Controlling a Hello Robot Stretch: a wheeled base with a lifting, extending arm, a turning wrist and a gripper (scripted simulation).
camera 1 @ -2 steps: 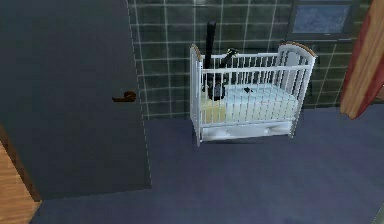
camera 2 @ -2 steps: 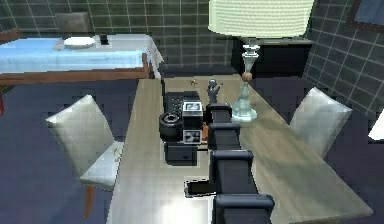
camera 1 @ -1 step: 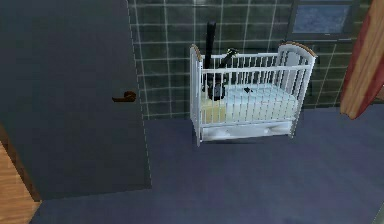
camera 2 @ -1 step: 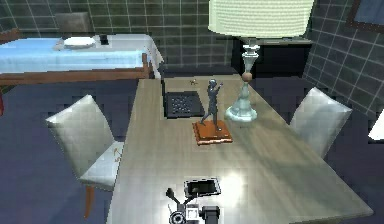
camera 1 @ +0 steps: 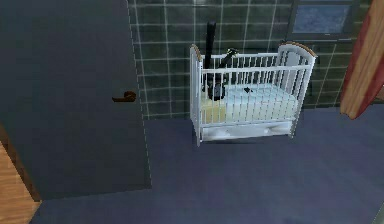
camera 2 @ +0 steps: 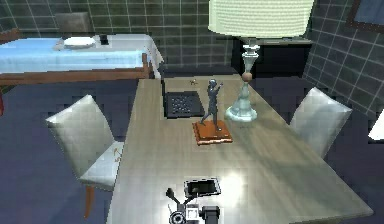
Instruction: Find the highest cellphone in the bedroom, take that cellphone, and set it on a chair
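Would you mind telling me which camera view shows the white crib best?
The forward view: the white crib stands whole against the tiled wall, beside a dark door. The arm side view takes in a table with a lamp instead.

The door (camera 1: pixel 70 90) is dark grey with a brown handle (camera 1: pixel 124 97). The wall (camera 1: pixel 165 50) behind the white crib (camera 1: pixel 250 90) carries grey-green square tiles. The floor (camera 1: pixel 250 180) is dusky blue-violet. The desk (camera 2: pixel 270 170) shows grey-brown wood grain. The left chair (camera 2: pixel 85 135) and the right chair (camera 2: pixel 320 118) are pale grey. The lamp shade (camera 2: pixel 260 18) is cream and ribbed; the bed cover (camera 2: pixel 70 55) is light blue.
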